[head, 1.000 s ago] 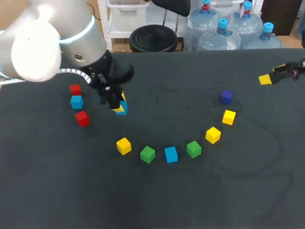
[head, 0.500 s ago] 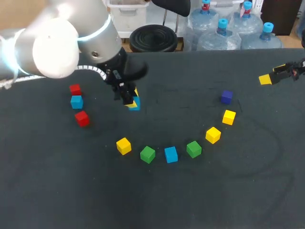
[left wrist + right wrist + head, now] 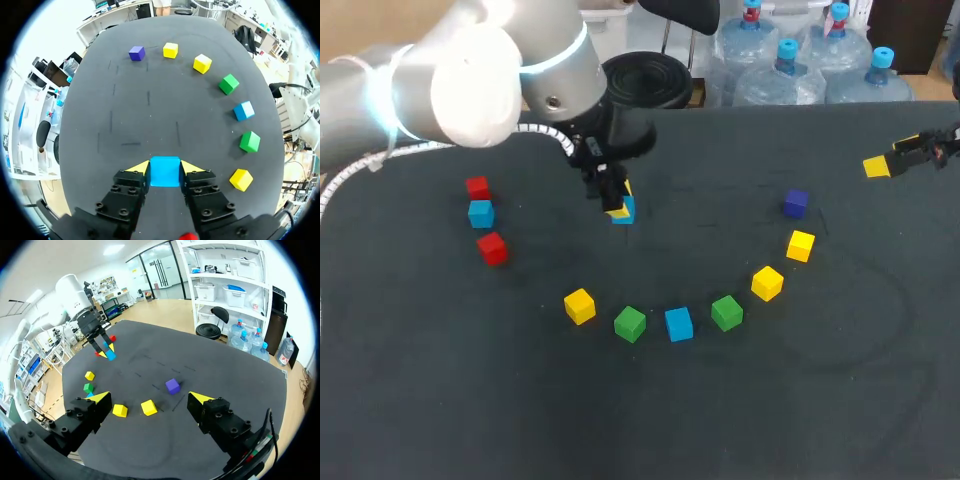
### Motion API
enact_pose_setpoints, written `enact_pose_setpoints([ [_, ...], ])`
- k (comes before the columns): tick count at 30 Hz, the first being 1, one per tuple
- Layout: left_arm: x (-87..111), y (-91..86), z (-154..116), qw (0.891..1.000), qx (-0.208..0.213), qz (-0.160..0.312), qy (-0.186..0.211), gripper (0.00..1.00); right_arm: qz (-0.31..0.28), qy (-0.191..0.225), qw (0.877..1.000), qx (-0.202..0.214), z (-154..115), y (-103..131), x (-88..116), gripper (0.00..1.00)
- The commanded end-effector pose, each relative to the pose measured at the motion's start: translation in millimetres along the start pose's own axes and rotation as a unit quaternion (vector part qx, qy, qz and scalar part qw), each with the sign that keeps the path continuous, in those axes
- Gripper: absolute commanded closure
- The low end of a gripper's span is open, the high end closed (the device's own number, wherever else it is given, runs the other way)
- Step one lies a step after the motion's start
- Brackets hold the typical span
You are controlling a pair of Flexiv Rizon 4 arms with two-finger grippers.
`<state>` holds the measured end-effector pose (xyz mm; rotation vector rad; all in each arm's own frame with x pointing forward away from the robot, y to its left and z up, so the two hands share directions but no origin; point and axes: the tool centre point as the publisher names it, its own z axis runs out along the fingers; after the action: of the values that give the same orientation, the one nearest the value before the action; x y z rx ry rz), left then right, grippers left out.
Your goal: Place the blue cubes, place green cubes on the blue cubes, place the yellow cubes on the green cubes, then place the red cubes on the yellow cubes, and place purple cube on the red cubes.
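My left gripper (image 3: 165,168) clamps a blue cube (image 3: 165,175) from both sides, over the table (image 3: 650,430) behind the curved row of cubes (image 3: 679,323). I should set it down flat and square before letting go.

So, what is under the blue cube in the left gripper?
Only bare table shows around the blue cube in the left gripper; no other cube touches it. The spot directly beneath is covered by the cube.
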<state>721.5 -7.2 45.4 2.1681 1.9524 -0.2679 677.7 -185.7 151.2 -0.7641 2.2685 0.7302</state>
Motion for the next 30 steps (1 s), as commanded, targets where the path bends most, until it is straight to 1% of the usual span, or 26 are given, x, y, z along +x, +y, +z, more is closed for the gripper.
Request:
enact_pose_setpoints([
  [1, -10.2, 6.7, 6, 1.000, 0.005, -0.003, 0.005, 1.00, -0.001, -0.001, 1.000, -0.002, 1, -1, 0, 0.00],
  [7, -22.0, 5.7, 13, 1.000, 0.008, -0.006, 0.006, 1.00, -0.001, -0.001, 1.000, -0.002, 1, -1, 0, 0.00],
  [13, -27.2, 1.0, 18, 1.000, 0.008, -0.010, 0.007, 1.00, -0.001, -0.001, 1.000, -0.002, 1, -1, 0, 0.00],
  [21, -35.9, -5.9, 26, 1.000, 0.012, -0.003, 0.011, 1.00, -0.001, -0.001, 1.000, -0.002, 1, -1, 0, 0.00],
  [30, -38.0, -12.7, 30, 1.000, 0.016, -0.004, 0.011, 1.00, -0.001, -0.001, 1.000, -0.002, 1, -1, 0, 0.00],
])
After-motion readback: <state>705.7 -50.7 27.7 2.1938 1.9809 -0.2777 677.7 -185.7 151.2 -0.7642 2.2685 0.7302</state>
